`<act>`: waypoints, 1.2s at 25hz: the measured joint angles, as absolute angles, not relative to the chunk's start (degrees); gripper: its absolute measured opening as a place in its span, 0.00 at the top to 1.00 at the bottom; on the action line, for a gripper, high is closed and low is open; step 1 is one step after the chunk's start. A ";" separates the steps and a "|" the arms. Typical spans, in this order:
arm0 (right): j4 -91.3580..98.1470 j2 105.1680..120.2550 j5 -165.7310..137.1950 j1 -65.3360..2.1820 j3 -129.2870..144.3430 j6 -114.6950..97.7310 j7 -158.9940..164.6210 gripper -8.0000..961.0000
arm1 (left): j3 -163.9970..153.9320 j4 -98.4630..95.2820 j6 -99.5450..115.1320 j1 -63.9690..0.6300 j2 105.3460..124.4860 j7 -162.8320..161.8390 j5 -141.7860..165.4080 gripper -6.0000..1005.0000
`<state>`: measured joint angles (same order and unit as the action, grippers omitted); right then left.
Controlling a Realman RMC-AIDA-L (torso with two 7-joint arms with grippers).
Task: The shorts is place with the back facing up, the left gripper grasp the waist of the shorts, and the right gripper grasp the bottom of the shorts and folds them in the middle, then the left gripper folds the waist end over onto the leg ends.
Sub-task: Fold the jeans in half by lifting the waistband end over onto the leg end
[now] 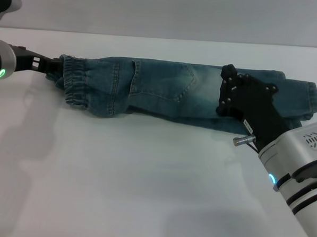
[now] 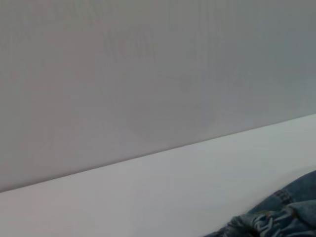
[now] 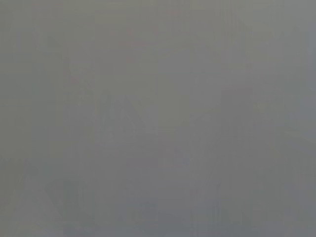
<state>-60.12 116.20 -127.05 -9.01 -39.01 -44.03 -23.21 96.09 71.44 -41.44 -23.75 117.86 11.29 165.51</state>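
Faded denim shorts (image 1: pixel 165 89), ruffled waist (image 1: pixel 74 82)

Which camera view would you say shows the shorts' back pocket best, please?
The head view shows it best: the pocket faces up in the middle of the shorts, its stitched outline unobstructed. The left wrist view shows only a crumpled denim edge in one corner, no pocket. The right wrist view shows none of the shorts.

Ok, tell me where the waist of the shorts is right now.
In the head view the waist is the ruffled left end of the shorts on the white table, right at the left gripper.
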 joint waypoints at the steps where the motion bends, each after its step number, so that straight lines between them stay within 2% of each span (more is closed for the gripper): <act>1: -60.20 116.20 -127.04 -9.02 -39.02 -43.80 -23.20 0.99 | 96.48 70.39 -41.32 -24.42 117.85 11.85 165.53 0.16; 11: -60.84 116.37 -127.03 -8.36 -39.03 -43.50 -23.20 0.99 | 96.99 61.62 -38.39 -28.63 117.85 14.35 165.58 0.16; 30: -60.91 116.53 -126.84 -8.32 -39.11 -43.26 -23.20 0.99 | 96.75 59.01 -41.05 -30.06 117.68 16.33 165.59 0.16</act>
